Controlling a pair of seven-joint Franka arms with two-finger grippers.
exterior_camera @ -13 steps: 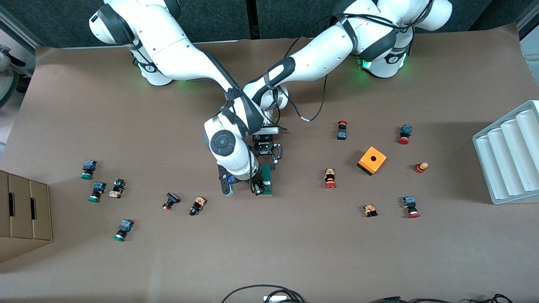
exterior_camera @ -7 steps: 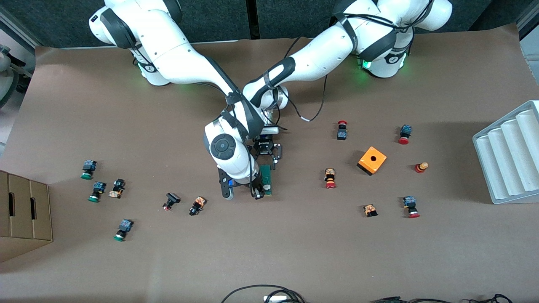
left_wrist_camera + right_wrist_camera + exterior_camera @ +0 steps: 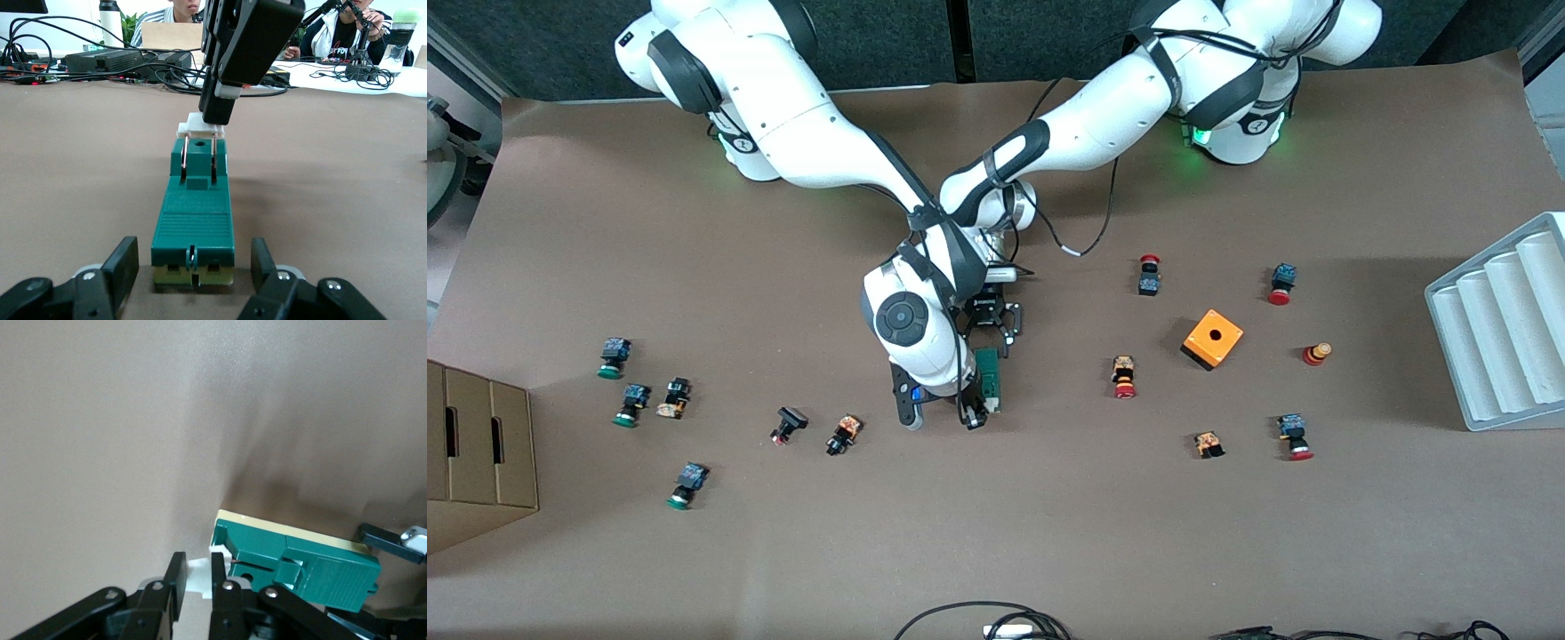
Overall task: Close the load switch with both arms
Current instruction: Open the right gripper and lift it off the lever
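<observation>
Since a second ago the right arm's wrist housing has shifted slightly while the load switch (image 3: 988,379) lies where it did, near the middle of the table, well in from all four edges and a little toward the robots' edge of center. Switch: narrow dark-green block on a pale base, lying flat, its long axis running from the robots' edge toward the front camera's edge. Right gripper (image 3: 971,411) is down at the switch's end nearer the front camera; in the right wrist view its two black fingers (image 3: 175,583) sit close on either side of the small white tab (image 3: 198,579) that juts from that end, pinching it. Left wrist view shows the same: right gripper's black body reaching down onto the white tab (image 3: 200,126). Left gripper (image 3: 986,330) is at the switch's other end, the one nearer the robots' bases, low to the table; its fingers (image 3: 120,265) stand spread wide, one on each side of the green block's end, apart from it with bare table showing between pad and block. Orange cube (image 3: 1213,339) sits well apart toward the left arm's end of the table, with small push buttons scattered on both sides.
</observation>
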